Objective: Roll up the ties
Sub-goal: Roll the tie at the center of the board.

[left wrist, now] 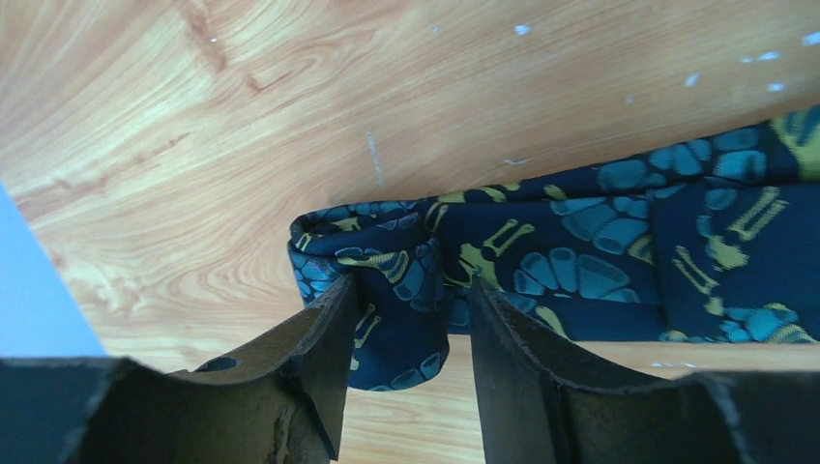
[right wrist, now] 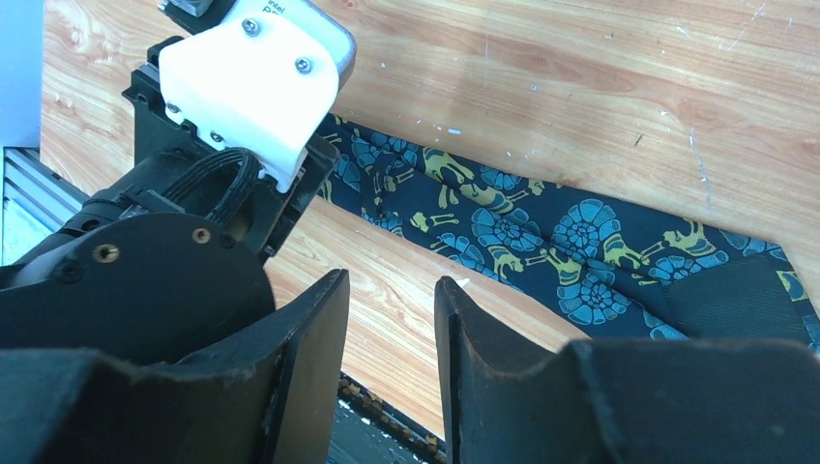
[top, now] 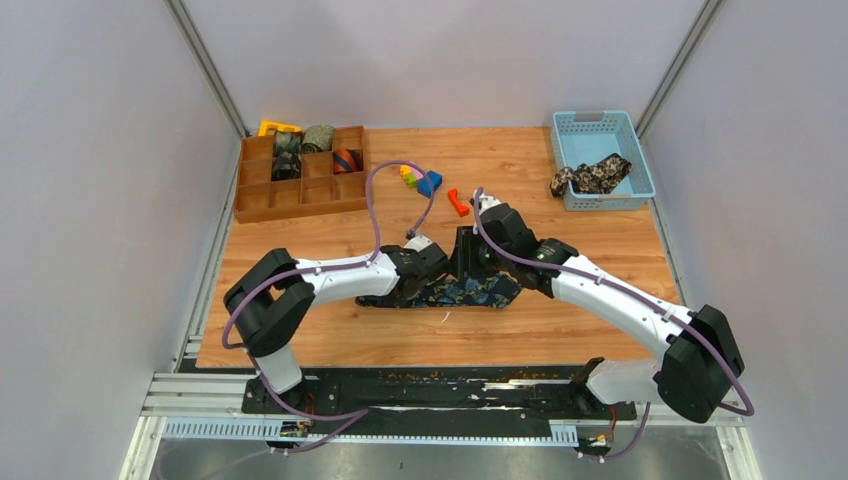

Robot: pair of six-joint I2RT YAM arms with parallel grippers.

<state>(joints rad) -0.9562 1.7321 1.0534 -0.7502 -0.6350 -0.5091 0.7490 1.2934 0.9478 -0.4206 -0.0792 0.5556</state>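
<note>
Pale grey walls enclose a wooden surface (top: 600,320). A compartmented wooden tray (top: 290,202) at 11 o'clock holds coiled ties (top: 318,139). A blue basket (top: 640,150) at 1 o'clock holds a black-tan tie (top: 592,176). The navy paisley tie (top: 480,290) lies at centre. The left hand (left wrist: 414,290), released, straddles its folded end. The right hand (right wrist: 389,282) hovers just beside it, parted and grasping nothing. Coloured blocks (top: 428,182) sit at 12 o'clock.

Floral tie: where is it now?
In the top view the floral tie lies beneath the grippers at the centre of the table.
</note>
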